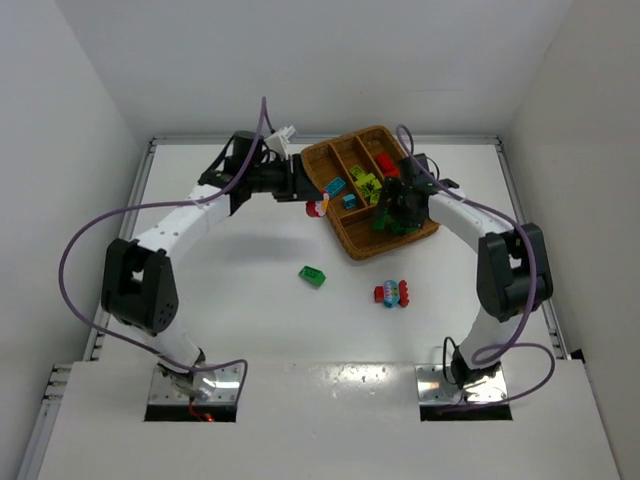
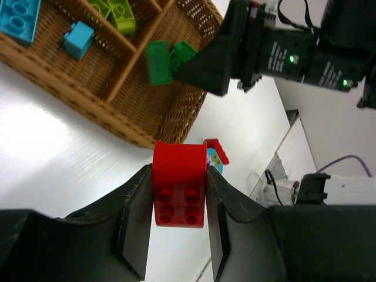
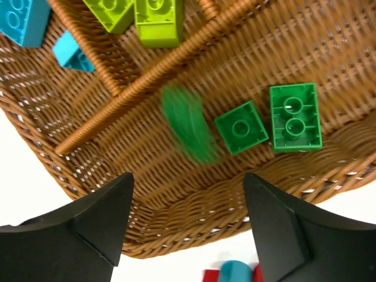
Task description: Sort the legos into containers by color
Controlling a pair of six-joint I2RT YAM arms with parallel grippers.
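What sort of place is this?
Probably a lab test cell: white walls boxing a table, left arm and right arm bolted at its edge, legos in a wicker tray.

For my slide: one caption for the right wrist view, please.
Open right tool over the wicker tray, a blurred green brick below it.

Brown woven wicker tray (image 3: 264, 47); in it green bricks (image 3: 295, 117), lime bricks (image 3: 157, 20) and cyan bricks (image 3: 20, 17). A red brick (image 2: 179, 188), studded. White table (image 1: 250, 330): a lone green brick (image 1: 312, 275) at the tray's 7 o'clock, a red-and-cyan clump (image 1: 393, 293) at 6.
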